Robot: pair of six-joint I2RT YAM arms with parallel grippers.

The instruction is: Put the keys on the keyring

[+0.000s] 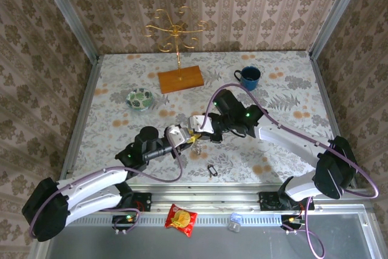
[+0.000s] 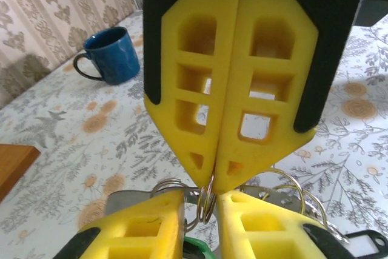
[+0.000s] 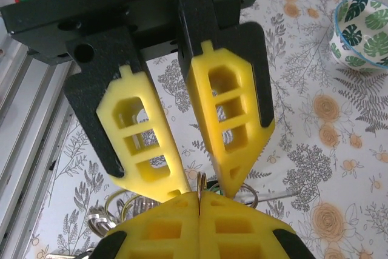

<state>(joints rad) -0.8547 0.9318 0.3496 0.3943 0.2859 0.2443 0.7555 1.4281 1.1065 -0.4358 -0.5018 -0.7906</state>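
Though blurred, keyring apparently in right gripper.

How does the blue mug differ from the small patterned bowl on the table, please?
The mug is plain dark blue; the bowl is white with green leaves. The mug has a handle on its side; the bowl has none. The mug stands taller and narrower, the bowl lower and shallower. The mug sits towards the far right of the table, the bowl towards the left. Both stand upright, mouths up.
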